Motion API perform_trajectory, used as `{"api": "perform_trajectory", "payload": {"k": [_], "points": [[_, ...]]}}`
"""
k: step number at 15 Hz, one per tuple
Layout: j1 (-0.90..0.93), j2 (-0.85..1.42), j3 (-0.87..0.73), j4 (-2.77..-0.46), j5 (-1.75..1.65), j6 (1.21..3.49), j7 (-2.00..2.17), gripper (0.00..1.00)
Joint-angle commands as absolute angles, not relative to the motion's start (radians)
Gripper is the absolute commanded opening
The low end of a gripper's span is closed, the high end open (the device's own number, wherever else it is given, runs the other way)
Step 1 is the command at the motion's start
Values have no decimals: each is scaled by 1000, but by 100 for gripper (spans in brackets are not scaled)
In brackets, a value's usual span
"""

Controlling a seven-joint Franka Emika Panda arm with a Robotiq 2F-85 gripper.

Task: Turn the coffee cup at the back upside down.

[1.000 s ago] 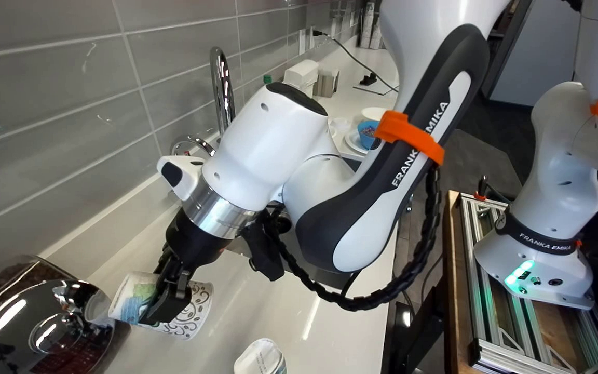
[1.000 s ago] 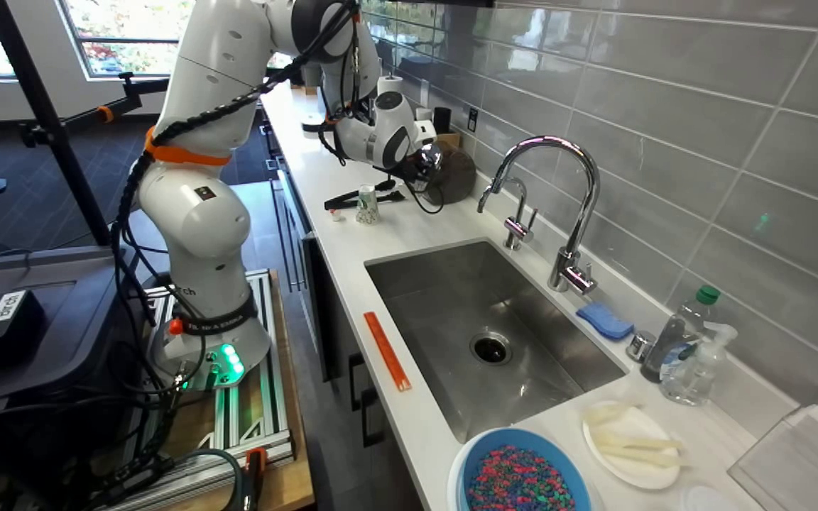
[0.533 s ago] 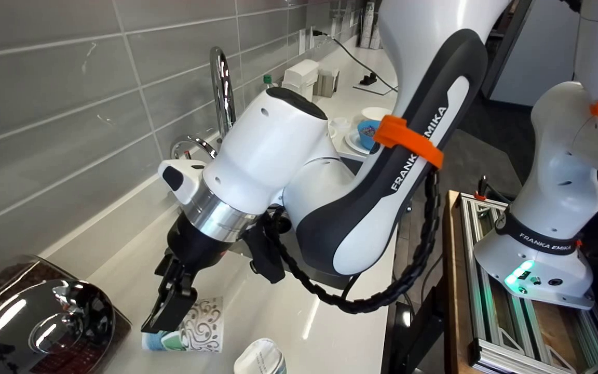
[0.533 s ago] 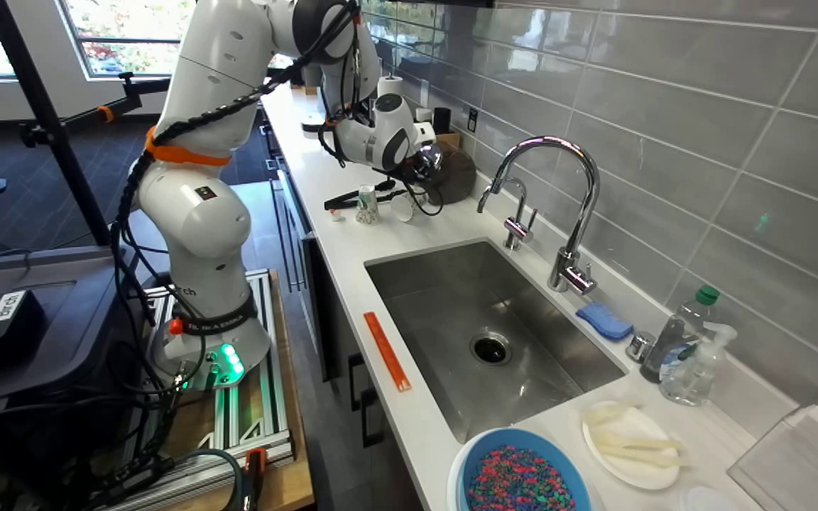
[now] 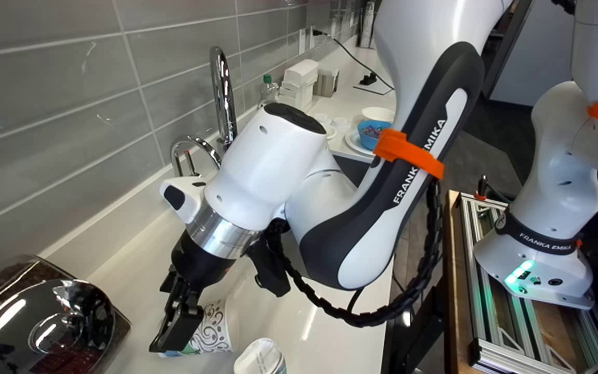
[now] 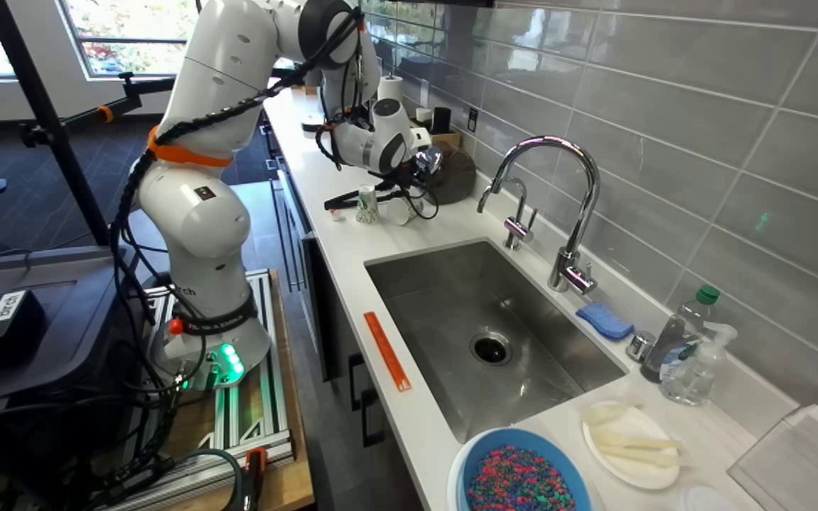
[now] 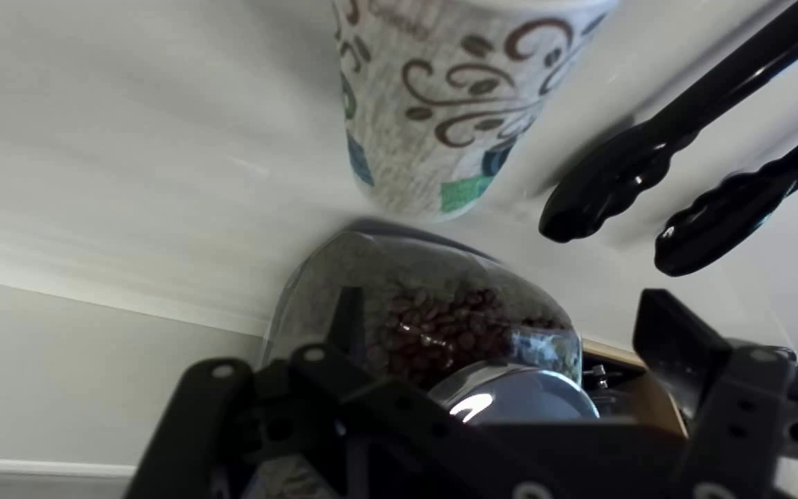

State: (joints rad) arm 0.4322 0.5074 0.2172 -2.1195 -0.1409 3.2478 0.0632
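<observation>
The coffee cup (image 5: 213,332) lies on its side on the white counter, its mouth facing away from the bean jar. Brown swirls and blue-green patches show on the same cup (image 7: 440,104) in the wrist view, with its narrow base toward the jar. In an exterior view the cup (image 6: 399,211) is partly covered by a cable. My gripper (image 7: 503,308) stands open, nothing between its fingertips. One of its fingers (image 5: 178,330) overlaps the cup's base end in an exterior view; whether they touch I cannot tell.
A near-identical paper cup (image 6: 367,206) stands upside down close by. Black tongs (image 7: 607,180) lie beside the coffee cup. A bean jar (image 7: 440,326) with a shiny lid (image 5: 44,327) sits past the fingertips. The steel sink (image 6: 423,326) and faucet (image 6: 590,184) lie further along.
A second ago the gripper held the cup tilted above the counter. It has opened, the cup has dropped onto its side, and gripper and cup have both shifted slightly away from the jar.
</observation>
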Motion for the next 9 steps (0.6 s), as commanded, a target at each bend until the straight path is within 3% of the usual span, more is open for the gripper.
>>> {"api": "perform_trajectory", "payload": {"k": [1, 9], "points": [[415, 524, 254, -2092, -127, 3159, 20, 100], [480, 569, 184, -1981, -156, 2990, 22, 100]]}}
